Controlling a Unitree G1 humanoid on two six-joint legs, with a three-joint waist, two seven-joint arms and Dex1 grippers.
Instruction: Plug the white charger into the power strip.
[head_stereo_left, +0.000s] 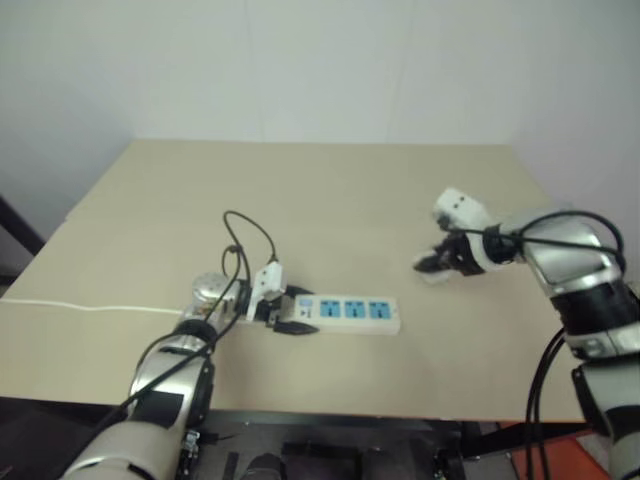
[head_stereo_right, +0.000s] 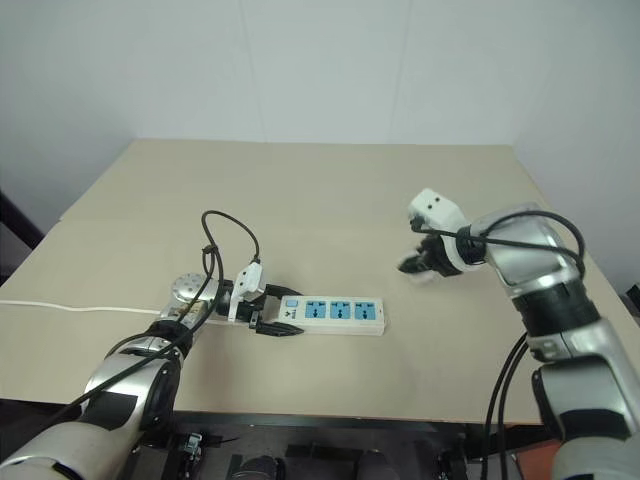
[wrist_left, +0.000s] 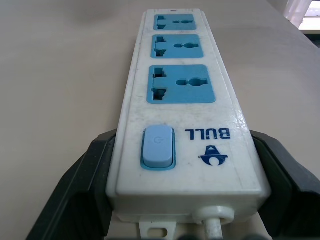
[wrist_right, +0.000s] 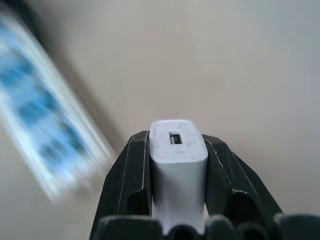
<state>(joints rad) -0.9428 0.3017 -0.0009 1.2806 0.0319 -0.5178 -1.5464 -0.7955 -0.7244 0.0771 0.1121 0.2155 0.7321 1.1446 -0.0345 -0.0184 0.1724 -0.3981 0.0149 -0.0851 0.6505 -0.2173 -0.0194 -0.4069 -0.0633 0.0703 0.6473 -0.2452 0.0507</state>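
The left gripper (head_stereo_left: 290, 322) sits low on the table (head_stereo_left: 330, 190), nearest the robot. Its two black fingers (wrist_left: 82, 200) are squeezed onto the switch end of the power strip (head_stereo_left: 350, 312), one on each long side. It holds that end down flat on the table.

From that gripper, the power strip runs straight away along the table, toward the robot's right. Its three blue socket panels face up in a row. First comes the pale blue switch (wrist_left: 158, 147), right by the fingers. Then come the near socket (wrist_left: 181, 84), the middle one, and the far one. The thin white cord (head_stereo_left: 90, 307) leaves the held end and trails off the other way, to the robot's left.

Farther off, the right gripper (head_stereo_left: 432, 262) is up in the air, well apart from the strip and past its far end. Its fingers are closed tight on the white charger (wrist_right: 178, 165), one on each side. The end with a small slot faces the wrist camera, so the prongs are hidden.

From the charger, the strip lies down and to the robot's left. I think the right arm must come down over the sockets. The prongs need to point down at one blue panel. The far socket is the closest one to that hand.
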